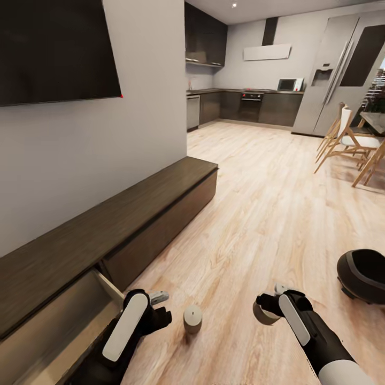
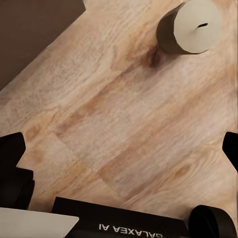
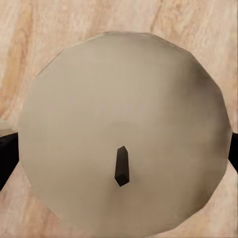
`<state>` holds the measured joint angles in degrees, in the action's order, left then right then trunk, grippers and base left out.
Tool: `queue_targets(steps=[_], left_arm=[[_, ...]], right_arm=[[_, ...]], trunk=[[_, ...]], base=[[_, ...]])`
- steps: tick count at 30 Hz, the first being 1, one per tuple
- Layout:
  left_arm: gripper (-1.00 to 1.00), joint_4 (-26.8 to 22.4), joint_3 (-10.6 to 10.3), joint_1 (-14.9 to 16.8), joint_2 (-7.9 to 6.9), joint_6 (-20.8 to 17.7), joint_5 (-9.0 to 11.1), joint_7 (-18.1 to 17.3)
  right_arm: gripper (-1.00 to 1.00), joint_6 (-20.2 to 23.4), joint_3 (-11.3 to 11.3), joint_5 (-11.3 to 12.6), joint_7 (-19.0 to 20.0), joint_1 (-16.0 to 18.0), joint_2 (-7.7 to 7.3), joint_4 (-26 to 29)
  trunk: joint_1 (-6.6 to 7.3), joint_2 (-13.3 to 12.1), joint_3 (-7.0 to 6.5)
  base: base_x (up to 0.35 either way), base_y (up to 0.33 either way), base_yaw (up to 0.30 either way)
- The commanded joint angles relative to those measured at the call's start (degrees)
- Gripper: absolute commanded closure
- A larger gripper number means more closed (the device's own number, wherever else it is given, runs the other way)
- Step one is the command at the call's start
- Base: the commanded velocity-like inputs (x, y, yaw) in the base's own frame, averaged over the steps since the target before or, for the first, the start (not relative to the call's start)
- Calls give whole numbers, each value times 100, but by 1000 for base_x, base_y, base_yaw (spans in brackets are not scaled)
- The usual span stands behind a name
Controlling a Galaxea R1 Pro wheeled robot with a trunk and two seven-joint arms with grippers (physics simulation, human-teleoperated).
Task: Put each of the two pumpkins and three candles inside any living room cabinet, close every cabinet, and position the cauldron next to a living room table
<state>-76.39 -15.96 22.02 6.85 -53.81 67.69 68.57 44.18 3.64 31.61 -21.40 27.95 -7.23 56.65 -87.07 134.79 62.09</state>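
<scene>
Dark-brown wooden cabinet, long and low, runs ahead of the left gripper, one pale drawer open beside it. One round black cauldron sits beyond the right gripper. Two stubby olive-tan candles: one stands on the floor just beside the left gripper's spread, empty fingers; the right gripper is clamped around the other.

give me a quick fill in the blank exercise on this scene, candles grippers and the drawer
1. The right gripper is shut on a ____.
2. The other candle stands upright on the wooden ____.
3. The cabinet drawer nearest the left gripper is ____.
4. The black cauldron sits on the robot's ____ side.

Missing words: candle; floor; open; right
</scene>
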Motion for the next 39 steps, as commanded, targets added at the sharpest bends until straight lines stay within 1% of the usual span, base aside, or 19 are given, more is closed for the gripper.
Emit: queue_targets(steps=[1,5,10,17,18,25,35,36,39], left_arm=[[-100,-5,-29,4,1,-26,44,60],[-100,0,-60,4,1,-16,43,60],[-100,1,-73,4,2,-15,43,60],[-100,1,-74,4,6,-15,43,60],[-100,1,-133,4,5,-12,41,60],[-100,9,-154,4,8,-6,32,62],[-100,10,-154,4,9,0,25,69],[-100,10,-154,4,9,11,25,69],[-100,10,-160,4,1,224,29,62]], right_arm=[[100,3,24,50,-57,6,-7,4],[100,-5,31,40,-59,16,-7,4],[100,-6,27,40,-58,19,-7,-4],[100,-6,15,47,-58,26,1,-5],[100,-4,23,40,-58,27,9,-5],[100,-6,23,39,-58,27,11,-5],[100,-4,100,34,-64,24,61,4],[100,-5,105,35,-65,25,62,4],[100,-6,110,30,-66,27,70,4]], trunk=[[1,2,8],[1,2,13],[1,2,14],[1,2,14],[1,2,14],[1,2,14],[1,2,14],[1,2,12],[1,2,1]], base=[[0,-275,-256],[0,-258,-114],[13,-77,-12],[134,-181,-1],[141,-121,0],[154,-135,0],[21,-25,2],[0,-1,121],[6,0,213]])
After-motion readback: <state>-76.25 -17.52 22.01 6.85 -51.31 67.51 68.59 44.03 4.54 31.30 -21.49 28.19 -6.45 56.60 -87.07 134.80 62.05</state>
